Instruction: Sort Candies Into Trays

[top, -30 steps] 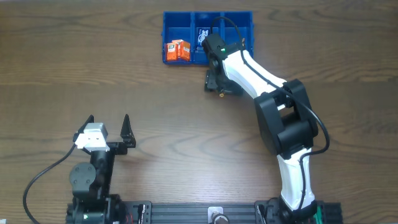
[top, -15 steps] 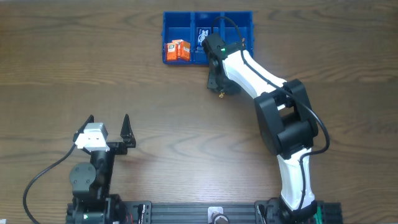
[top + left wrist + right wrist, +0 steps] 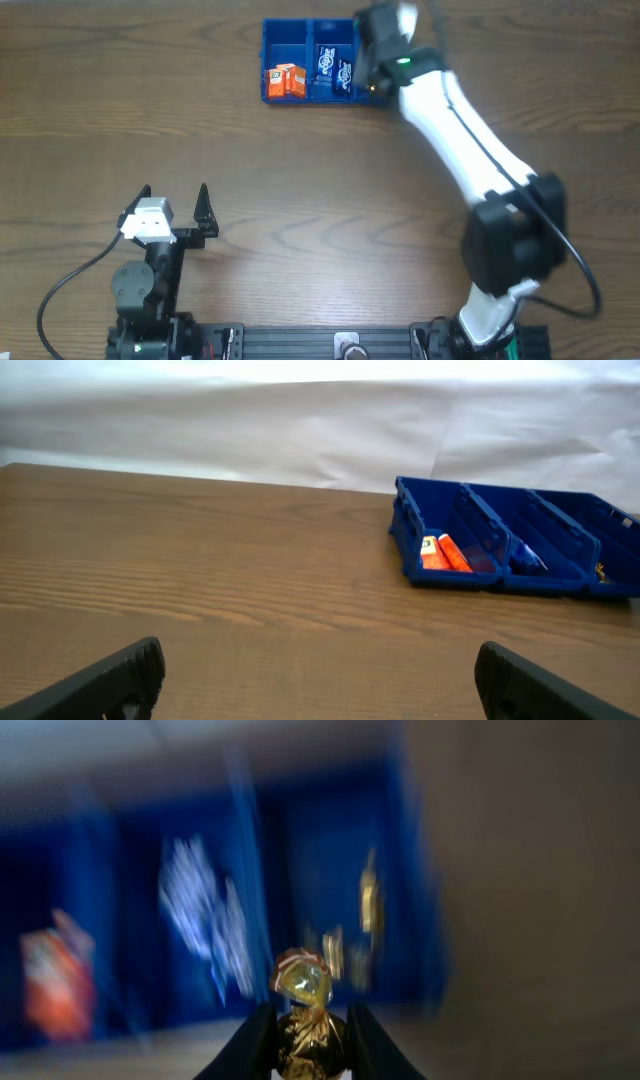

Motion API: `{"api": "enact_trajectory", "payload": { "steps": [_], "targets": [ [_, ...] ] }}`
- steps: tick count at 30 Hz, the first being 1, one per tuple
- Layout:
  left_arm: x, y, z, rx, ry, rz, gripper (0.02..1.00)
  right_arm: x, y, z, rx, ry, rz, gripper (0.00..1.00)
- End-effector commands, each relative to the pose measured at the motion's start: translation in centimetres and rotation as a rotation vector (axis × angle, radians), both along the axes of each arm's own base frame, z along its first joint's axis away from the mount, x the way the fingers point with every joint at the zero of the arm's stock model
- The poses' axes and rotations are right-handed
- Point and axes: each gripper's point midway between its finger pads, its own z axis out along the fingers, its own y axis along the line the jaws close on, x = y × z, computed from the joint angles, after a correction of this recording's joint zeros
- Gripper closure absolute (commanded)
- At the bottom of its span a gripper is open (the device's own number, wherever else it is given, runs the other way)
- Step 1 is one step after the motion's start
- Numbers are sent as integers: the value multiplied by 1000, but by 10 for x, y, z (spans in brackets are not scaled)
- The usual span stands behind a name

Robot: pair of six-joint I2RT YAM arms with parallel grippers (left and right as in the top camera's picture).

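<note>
Right gripper point(image 3: 305, 1032), clamped on the gold candy point(image 3: 303, 988), has just swung from the table point(image 3: 300, 200) to the right end of the blue tray point(image 3: 290, 22) (I'd release next); left gripper point(image 3: 175, 203) idles open

Right gripper point(image 3: 308, 1038) pinches a candy point(image 3: 303, 982); left gripper point(image 3: 175, 198) spread wide.

One blue tray point(image 3: 285, 25) with three compartments is recorded at 12 o'clock on the table point(image 3: 150, 120). Its 9 o'clock compartment holds two orange candies point(image 3: 285, 80); the middle compartment holds blue-wrapped candies point(image 3: 332, 62), apparently two. One gold-wrapped candy point(image 3: 300, 985) sits clamped in the right gripper point(image 3: 308, 1035); the gold pieces point(image 3: 368, 905) in the 3 o'clock compartment are too blurred to count.
</note>
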Motion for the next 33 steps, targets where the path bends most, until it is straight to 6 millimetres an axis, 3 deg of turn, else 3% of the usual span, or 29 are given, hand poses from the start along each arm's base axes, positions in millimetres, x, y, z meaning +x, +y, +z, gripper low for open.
{"api": "enact_trajectory", "payload": {
  "steps": [1,8,16,22,30,33],
  "targets": [
    [-1,-2,-17,-14,51,-13,20,30,-32,16,-135,-111,-13,965],
    [-1,-2,-17,-14,51,-13,20,50,-28,-9,-124,-123,-8,963],
    [-1,-2,-17,-14,51,-13,20,51,-20,-21,-102,-100,17,956],
    [-1,-2,-17,-14,51,-13,23,49,-12,-24,-77,-85,56,608],
    [-1,-2,-17,-14,51,-13,20,49,-8,-18,-67,-100,66,1],
    [-1,-2,-17,-14,51,-13,20,44,-13,3,-91,-130,67,1]
  ]
}}
